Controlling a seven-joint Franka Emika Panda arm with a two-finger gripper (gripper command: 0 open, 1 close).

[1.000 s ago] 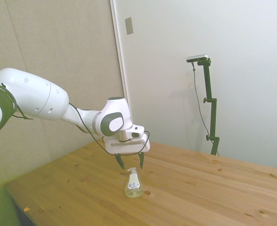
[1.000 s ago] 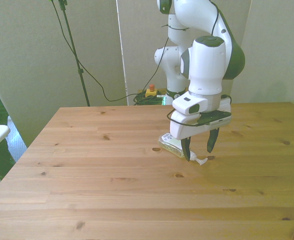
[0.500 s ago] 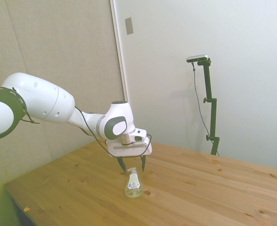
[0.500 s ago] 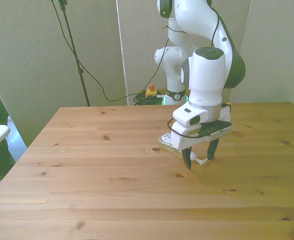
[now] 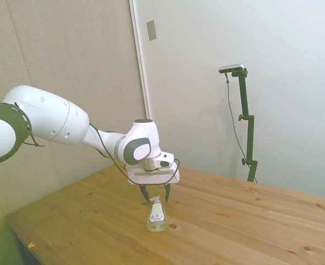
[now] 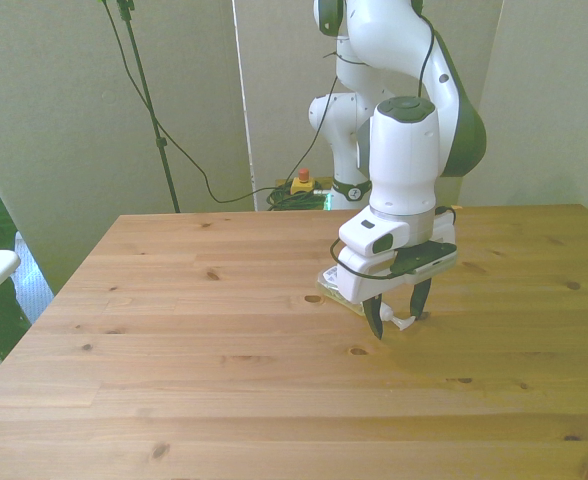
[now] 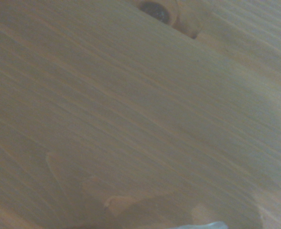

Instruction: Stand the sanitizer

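Front view shows the sanitizer (image 6: 346, 291) lying flat on the counter (image 6: 174, 330), its white pump between the spread fingers of the empty hand (image 6: 397, 319). Light, slick plastic, I'd guess; grip the neck firmly before tipping it up.

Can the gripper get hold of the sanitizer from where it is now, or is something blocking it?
Probably yes. The gripper is open and already low over the pump end of the sanitizer, which lies flat on the table. Nothing else stands near it, so the way looks free.
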